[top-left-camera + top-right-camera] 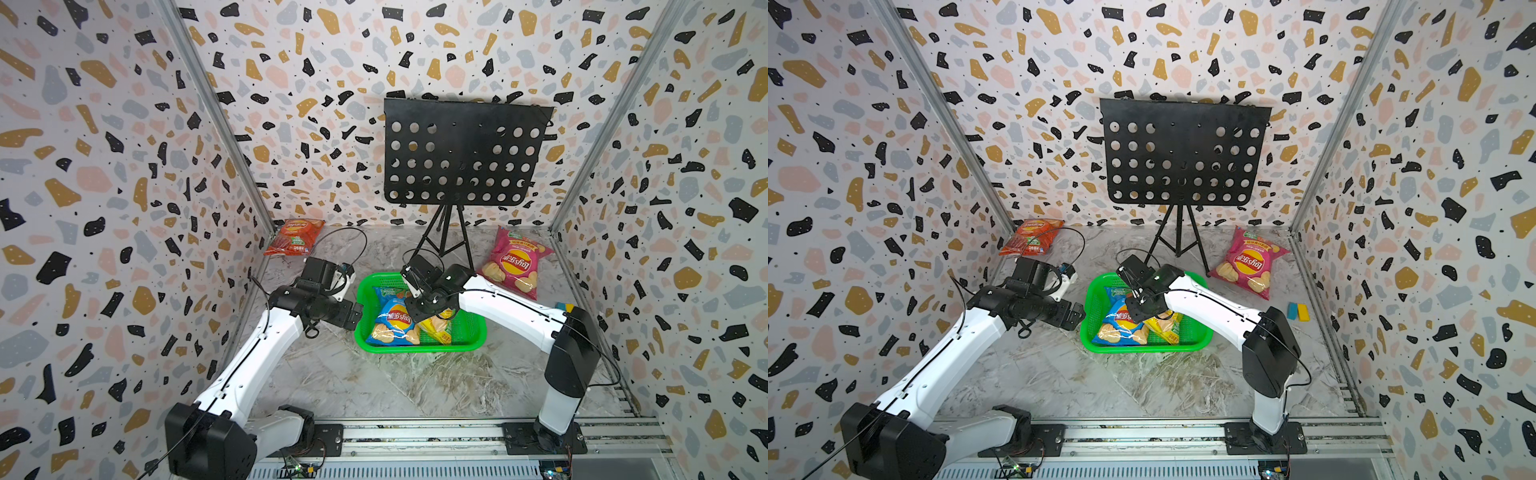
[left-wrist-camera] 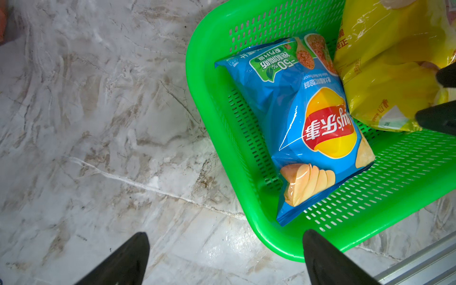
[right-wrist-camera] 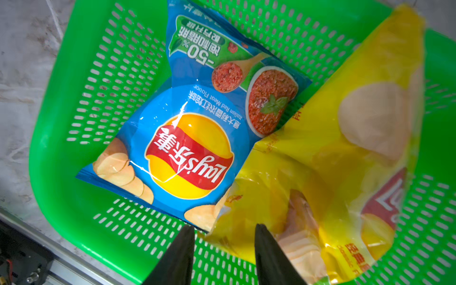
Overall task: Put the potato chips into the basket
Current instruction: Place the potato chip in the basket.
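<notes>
The green basket (image 1: 473,337) (image 2: 209,128) (image 3: 59,153) sits mid-table. A blue chip bag (image 1: 395,322) (image 2: 303,123) (image 3: 187,138) lies flat inside it. A yellow bag (image 1: 438,328) (image 2: 385,74) (image 3: 333,160) leans tilted against the blue one and looks blurred. My right gripper (image 3: 222,228) hovers over the basket, open; the yellow bag's corner lies between its fingers without being pinched. My left gripper (image 2: 225,234) (image 1: 355,313) is open and empty beside the basket's left rim. A red bag (image 1: 293,237) lies at the back left, a pink bag (image 1: 513,262) at the back right.
A black perforated music stand (image 1: 461,153) on a tripod stands behind the basket, its legs near the pink bag. A small blue-and-yellow block (image 1: 1298,311) lies by the right wall. Patterned walls enclose three sides, and a metal rail (image 1: 415,434) runs along the front.
</notes>
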